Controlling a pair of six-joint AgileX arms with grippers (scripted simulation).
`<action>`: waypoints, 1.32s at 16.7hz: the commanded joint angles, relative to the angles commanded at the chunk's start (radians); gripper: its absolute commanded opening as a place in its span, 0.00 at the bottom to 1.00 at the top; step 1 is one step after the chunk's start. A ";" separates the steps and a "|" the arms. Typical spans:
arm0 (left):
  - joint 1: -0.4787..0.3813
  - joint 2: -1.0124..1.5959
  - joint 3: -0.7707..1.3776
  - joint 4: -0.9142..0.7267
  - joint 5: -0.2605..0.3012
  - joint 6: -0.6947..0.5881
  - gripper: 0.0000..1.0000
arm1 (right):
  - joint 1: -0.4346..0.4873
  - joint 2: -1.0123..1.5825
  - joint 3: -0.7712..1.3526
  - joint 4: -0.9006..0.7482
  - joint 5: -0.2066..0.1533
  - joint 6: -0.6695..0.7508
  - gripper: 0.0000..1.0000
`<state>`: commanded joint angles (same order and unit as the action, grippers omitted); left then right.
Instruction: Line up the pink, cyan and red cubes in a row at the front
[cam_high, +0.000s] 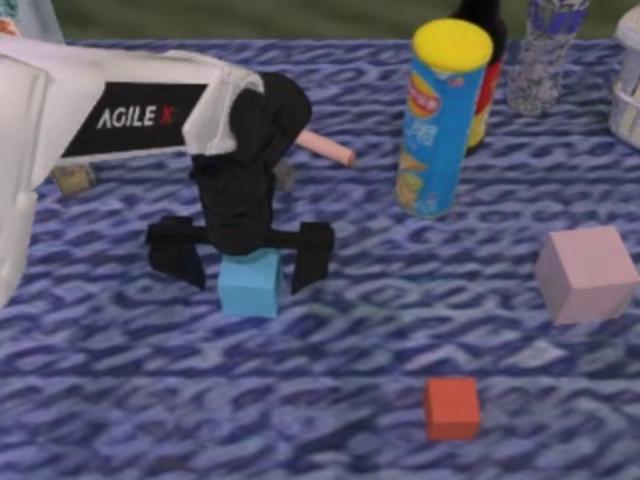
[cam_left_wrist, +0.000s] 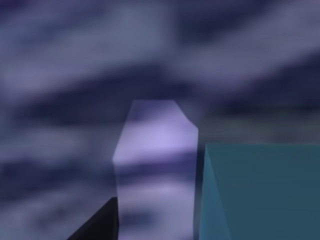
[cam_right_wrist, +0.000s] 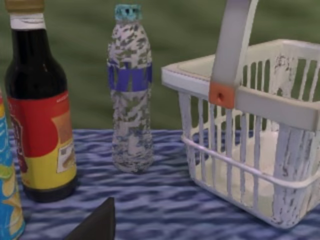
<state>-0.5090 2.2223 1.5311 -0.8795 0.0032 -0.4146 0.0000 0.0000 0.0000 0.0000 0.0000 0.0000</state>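
Observation:
The cyan cube (cam_high: 250, 283) sits left of centre on the blue patterned cloth. My left gripper (cam_high: 245, 256) hangs right over it, open wide, with one finger on each side and a gap to the cube on both. In the left wrist view the cyan cube (cam_left_wrist: 260, 195) fills one corner, close beside one dark fingertip (cam_left_wrist: 97, 225). The pink cube (cam_high: 585, 273) rests at the right. Front of centre lies the small red cube (cam_high: 452, 407). My right gripper (cam_right_wrist: 160, 236) is outside the top view; a single finger (cam_right_wrist: 97, 225) shows far off to one side, nothing in it.
A thin pink rod (cam_high: 330, 148) lies behind the left wrist. At the back stand a blue chips can (cam_high: 440, 120), a dark sauce bottle (cam_high: 487, 60) and a water bottle (cam_high: 545, 50). A white basket (cam_high: 628, 95) is at the back right. A small tan block (cam_high: 75, 178) sits far left.

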 joint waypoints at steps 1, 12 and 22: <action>0.000 0.000 0.000 0.000 0.000 0.000 1.00 | 0.000 0.000 0.000 0.000 0.000 0.000 1.00; 0.000 0.000 0.000 0.000 0.000 0.000 0.25 | 0.000 0.000 0.000 0.000 0.000 0.000 1.00; 0.000 0.000 0.000 0.000 0.000 0.000 0.00 | 0.000 0.000 0.000 0.000 0.000 0.000 1.00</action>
<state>-0.5090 2.2223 1.5311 -0.8795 0.0032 -0.4146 0.0000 0.0000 0.0000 0.0000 0.0000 0.0000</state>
